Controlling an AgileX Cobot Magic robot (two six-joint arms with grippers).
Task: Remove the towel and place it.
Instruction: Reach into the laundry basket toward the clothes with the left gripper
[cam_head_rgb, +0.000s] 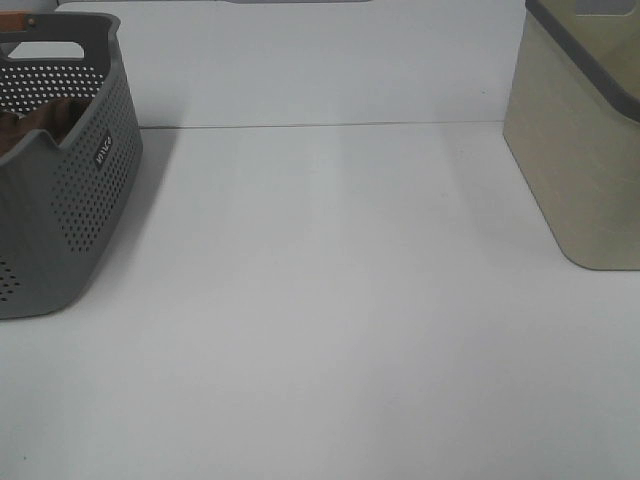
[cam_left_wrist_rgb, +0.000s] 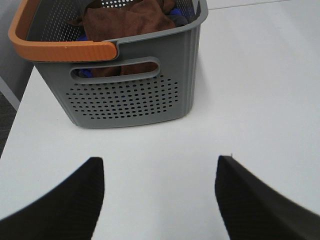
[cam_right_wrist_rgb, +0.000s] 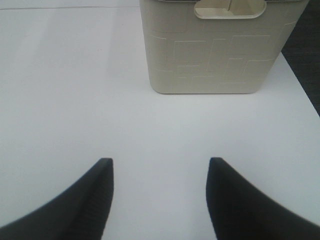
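The reddish-brown towel (cam_left_wrist_rgb: 127, 20) lies bunched inside the grey perforated basket (cam_left_wrist_rgb: 130, 100), which has an orange handle (cam_left_wrist_rgb: 60, 50). In the exterior high view the basket (cam_head_rgb: 70, 200) stands at the far left and only a sliver of the towel (cam_head_rgb: 35, 125) shows over its rim. My left gripper (cam_left_wrist_rgb: 160, 170) is open and empty, above the table a little way short of the basket's end wall. My right gripper (cam_right_wrist_rgb: 160, 170) is open and empty, facing the beige bin. Neither gripper shows in the exterior high view.
A beige bin (cam_head_rgb: 585, 140) with a grey rim stands at the far right; it also shows in the right wrist view (cam_right_wrist_rgb: 220, 45). A blue cloth (cam_left_wrist_rgb: 175, 20) lies under the towel in the basket. The white table (cam_head_rgb: 330, 300) spans between them.
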